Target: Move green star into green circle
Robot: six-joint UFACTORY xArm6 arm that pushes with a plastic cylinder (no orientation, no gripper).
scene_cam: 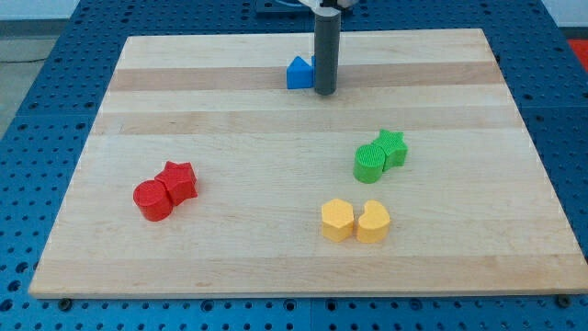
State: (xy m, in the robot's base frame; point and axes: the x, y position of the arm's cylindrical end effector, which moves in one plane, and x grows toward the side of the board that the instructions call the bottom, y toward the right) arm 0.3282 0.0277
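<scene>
The green star (393,145) sits right of the board's middle, touching the green circle (369,162), which lies just below and to its left. My tip (325,93) is near the view's top centre, well above and left of both green blocks. It stands right beside a blue block (299,73), on that block's right.
A red circle (152,199) and a red star (178,181) touch each other at the lower left. A yellow hexagon (337,220) and a yellow heart (373,222) sit side by side below the green blocks. The wooden board (276,257) lies on a blue perforated table.
</scene>
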